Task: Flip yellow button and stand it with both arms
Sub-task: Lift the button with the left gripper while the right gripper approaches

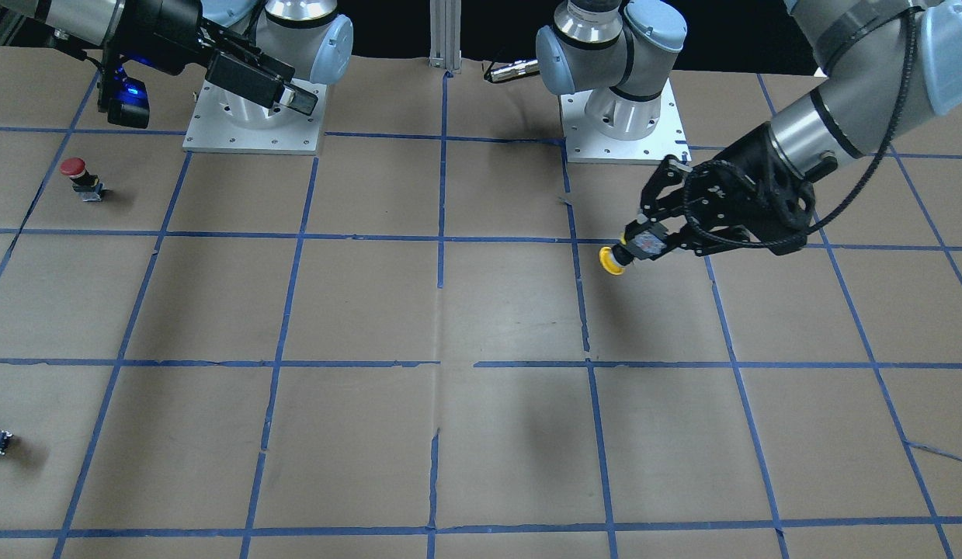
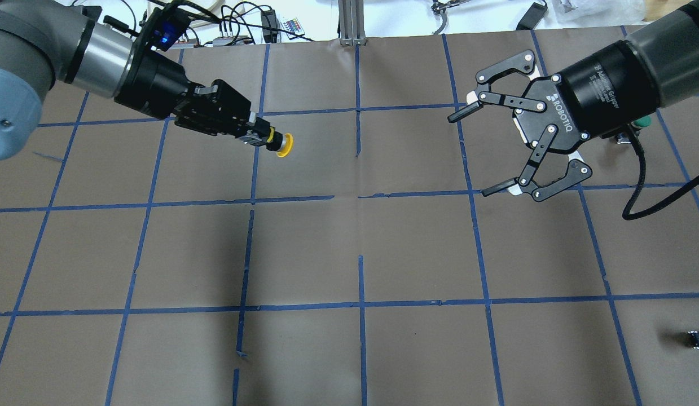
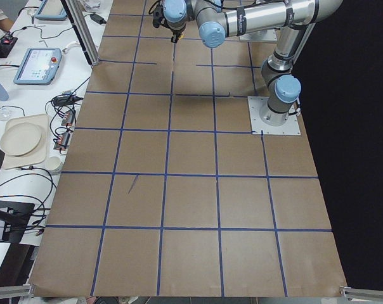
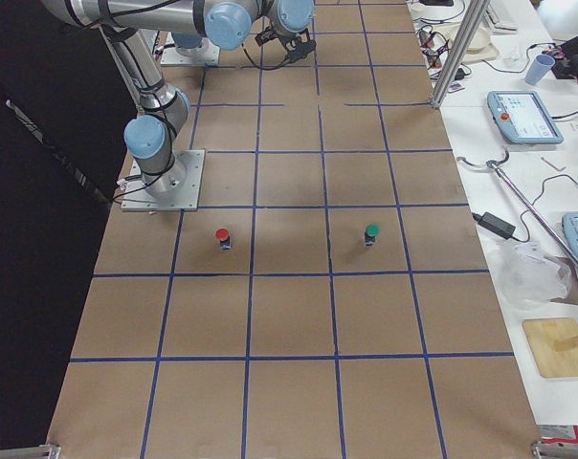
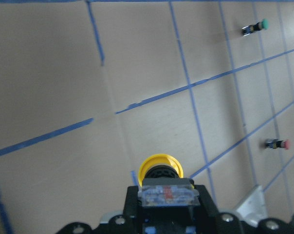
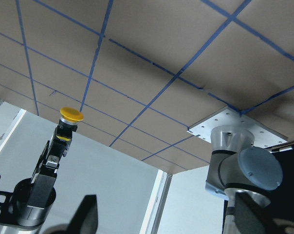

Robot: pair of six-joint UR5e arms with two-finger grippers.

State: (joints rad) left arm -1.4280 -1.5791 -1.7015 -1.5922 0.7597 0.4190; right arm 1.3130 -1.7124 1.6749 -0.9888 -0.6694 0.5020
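Observation:
My left gripper [image 2: 258, 135] is shut on the grey-and-black body of the yellow button [image 2: 282, 145] and holds it sideways above the table, cap pointing toward the table's middle. In the front-facing view the left gripper [image 1: 645, 242] and the yellow button [image 1: 612, 260] are at the right. The left wrist view shows the yellow cap [image 5: 160, 168] just past the fingers. My right gripper [image 2: 473, 153] is wide open and empty, well to the right of the button and facing it. The right wrist view shows the button [image 6: 70, 115] far off at the left.
A red-capped button [image 1: 74, 167] stands near the right arm's base. A green-capped button [image 4: 371, 231] stands further out, partly hidden behind the right wrist in the overhead view. The tiny dark block [image 2: 696, 338] at the overhead view's right edge is the red-capped button's body. Blue tape lines grid the brown table.

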